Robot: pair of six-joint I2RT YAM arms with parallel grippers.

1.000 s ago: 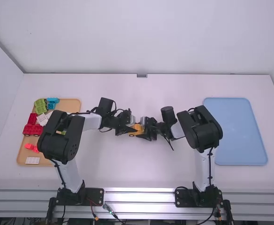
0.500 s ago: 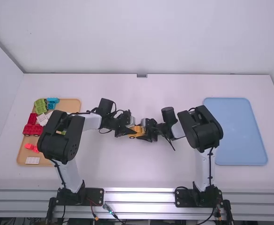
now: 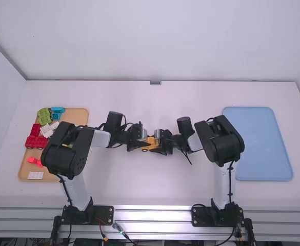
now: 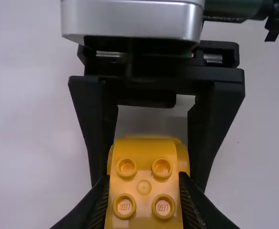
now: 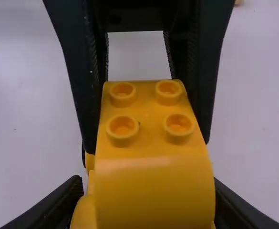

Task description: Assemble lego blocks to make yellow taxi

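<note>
Left end effector (image 4: 143, 178), nudged slightly baseward | right end effector (image 5: 146, 183) | both clamped on yellow blocks (image 3: 151, 143) | alignment being adjusted, presumably

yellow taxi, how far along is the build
The yellow build already looks joined into one body, with studs on top and what looks like a wheel at its lower edge. In hand: the left claw and right claw both grip it. Left, probably: finishing the joint, letting go, perhaps moving it to the blue tray.
</note>
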